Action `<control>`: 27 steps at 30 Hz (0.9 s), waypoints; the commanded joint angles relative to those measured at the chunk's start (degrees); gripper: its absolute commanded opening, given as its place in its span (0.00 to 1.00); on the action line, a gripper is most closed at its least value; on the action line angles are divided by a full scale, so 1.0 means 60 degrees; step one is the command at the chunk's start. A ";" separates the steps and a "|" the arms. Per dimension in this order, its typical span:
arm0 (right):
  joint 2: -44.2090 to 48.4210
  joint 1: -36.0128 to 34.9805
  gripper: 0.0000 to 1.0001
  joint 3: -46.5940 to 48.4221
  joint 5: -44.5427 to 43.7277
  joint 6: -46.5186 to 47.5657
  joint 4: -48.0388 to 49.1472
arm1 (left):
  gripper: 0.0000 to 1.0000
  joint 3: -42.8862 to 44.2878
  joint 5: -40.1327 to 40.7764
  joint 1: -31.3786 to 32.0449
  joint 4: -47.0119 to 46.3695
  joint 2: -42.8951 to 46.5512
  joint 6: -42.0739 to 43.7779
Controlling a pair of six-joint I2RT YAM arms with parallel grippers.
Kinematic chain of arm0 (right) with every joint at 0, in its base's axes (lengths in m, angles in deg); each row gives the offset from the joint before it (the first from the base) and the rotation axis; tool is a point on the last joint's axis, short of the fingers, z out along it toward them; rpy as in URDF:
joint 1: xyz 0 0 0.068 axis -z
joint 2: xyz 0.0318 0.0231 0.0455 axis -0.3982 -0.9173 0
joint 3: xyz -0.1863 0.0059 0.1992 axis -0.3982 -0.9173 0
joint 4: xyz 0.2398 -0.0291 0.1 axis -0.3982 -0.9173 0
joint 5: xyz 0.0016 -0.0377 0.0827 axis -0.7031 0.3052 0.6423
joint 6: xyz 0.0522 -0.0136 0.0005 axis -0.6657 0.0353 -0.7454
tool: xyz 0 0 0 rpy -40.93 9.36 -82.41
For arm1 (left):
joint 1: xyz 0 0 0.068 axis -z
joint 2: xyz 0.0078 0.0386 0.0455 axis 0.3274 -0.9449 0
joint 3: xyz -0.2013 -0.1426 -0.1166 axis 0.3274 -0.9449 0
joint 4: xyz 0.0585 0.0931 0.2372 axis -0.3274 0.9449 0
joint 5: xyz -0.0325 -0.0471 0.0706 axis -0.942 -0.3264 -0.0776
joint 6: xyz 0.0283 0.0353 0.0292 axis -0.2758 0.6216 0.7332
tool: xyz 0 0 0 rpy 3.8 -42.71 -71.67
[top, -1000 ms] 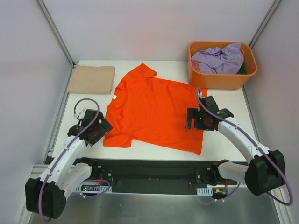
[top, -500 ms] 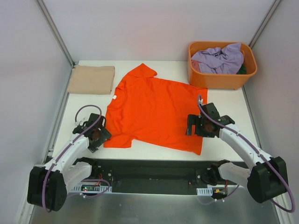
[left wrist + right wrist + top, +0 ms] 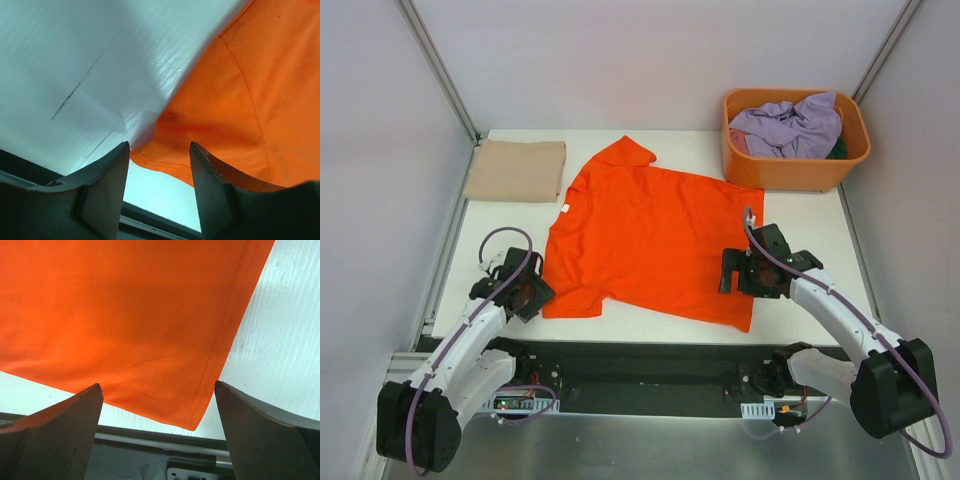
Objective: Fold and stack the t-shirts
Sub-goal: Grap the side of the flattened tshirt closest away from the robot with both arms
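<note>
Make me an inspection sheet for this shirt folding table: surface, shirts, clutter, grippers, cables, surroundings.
Surface: white table, faint scratches near the left arm.
Job's things: orange t-shirt spread flat; tan shirt folded at the far left corner; lavender shirt and dark green cloth in the orange basket.
Clutter: nothing seen.
Grippers: left gripper low, fingers apart astride the sleeve hem; right gripper wide open over the shirt's near right corner.
Cables: purple cable looped along each arm.
Surroundings: white walls, metal frame posts.
</note>
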 commanded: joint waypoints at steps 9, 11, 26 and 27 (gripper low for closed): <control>0.0404 -0.0036 0.96 -0.0241 -0.0118 -0.0207 -0.0187 | 0.46 0.0094 -0.0121 -0.0071 -0.0577 -0.1142 0.0428; 0.0448 -0.0036 0.96 -0.0271 -0.0118 -0.0251 -0.0231 | 0.40 0.0109 -0.0268 -0.0071 -0.0607 -0.1099 0.0501; 0.0507 -0.0051 0.96 -0.0344 -0.0455 -0.0338 -0.0421 | 0.27 -0.0155 -0.1293 -0.0071 -0.0417 0.0058 0.0765; 0.0551 -0.0036 0.96 -0.0344 -0.0440 -0.0339 -0.0421 | 0.29 -0.0169 -0.1381 -0.0071 -0.0358 0.0146 0.0794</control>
